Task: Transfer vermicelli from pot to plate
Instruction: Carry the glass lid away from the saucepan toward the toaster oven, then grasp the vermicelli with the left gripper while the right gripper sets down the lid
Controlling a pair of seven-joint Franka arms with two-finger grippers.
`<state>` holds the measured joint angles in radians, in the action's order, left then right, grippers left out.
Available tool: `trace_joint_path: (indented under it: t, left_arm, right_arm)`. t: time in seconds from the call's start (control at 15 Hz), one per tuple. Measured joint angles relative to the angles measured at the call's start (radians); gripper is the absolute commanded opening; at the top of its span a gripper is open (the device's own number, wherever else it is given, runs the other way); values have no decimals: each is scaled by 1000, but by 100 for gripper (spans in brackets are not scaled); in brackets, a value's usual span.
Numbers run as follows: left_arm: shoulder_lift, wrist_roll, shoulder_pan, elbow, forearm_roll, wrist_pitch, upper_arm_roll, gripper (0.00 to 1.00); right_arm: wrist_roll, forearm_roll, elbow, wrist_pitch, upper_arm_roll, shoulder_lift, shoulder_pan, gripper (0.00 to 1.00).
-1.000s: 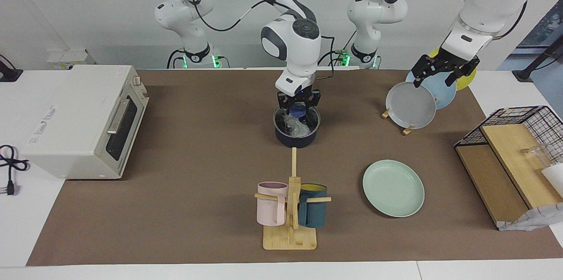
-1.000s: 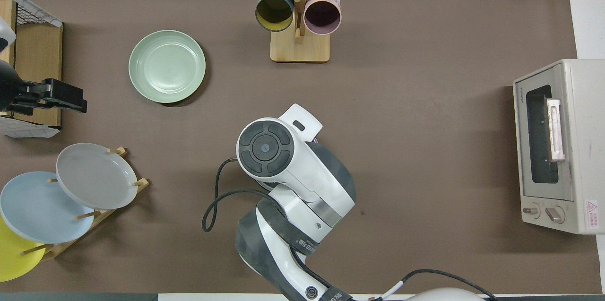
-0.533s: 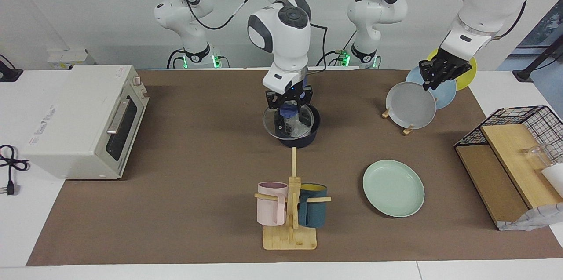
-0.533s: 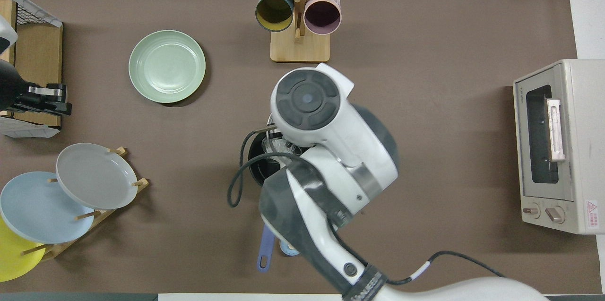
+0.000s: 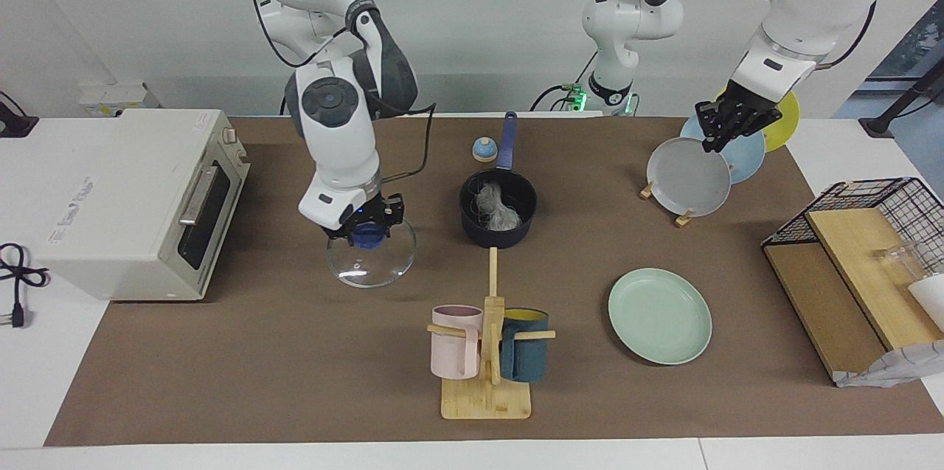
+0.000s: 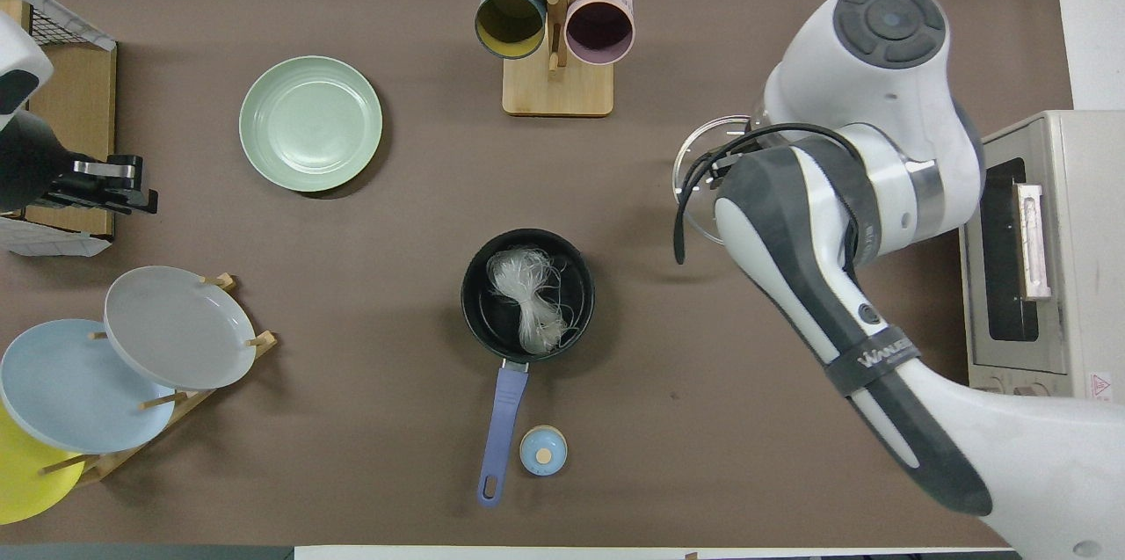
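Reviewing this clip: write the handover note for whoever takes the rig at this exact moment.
Right gripper: shut on the blue knob of the glass lid, low over the mat between the toaster oven and the pot; the lid is clear of the mat.
Left gripper: near the plate rack, waiting.
Pot: uncovered, mid-table, handle toward the robots.
Vermicelli: both bundles in the pot.
Green plate: bare, farther from the robots, toward the left arm's end.
Done: lid off.
Left: release the lid, move the vermicelli to the green plate.
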<state>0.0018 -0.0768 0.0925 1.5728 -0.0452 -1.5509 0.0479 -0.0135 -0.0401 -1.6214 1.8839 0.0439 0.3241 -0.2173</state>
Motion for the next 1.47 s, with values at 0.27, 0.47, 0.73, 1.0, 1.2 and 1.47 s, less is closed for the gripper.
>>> trace_joint_path:
  t: [0.27, 0.47, 0.73, 1.0, 1.2, 1.47]
  left_arm:
    - [-40, -164, 143, 114, -20, -125, 9, 100]
    - [-74, -329, 302, 225, -27, -223, 17, 100]
    - [-49, -498, 476, 337, -51, -366, 20, 100]
    - [77, -639, 573, 375, -55, -514, 19, 100]
    - [159, -666, 587, 377, -55, -566, 18, 100]
    - [203, -665, 593, 388, -55, -609, 16, 100]
  right_arm:
    - [-214, 0, -195, 167, -1, -42, 145, 57]
    - [-239, 0, -346, 278, 0, -80, 169, 57]
    - [-239, 0, -411, 320, 0, -102, 186, 58]
    - [-239, -1, -437, 337, -1, -107, 189, 73]
    - [-239, -1, -458, 369, 0, -112, 194, 100]
    - [-239, -1, -432, 333, -1, -132, 200, 100]
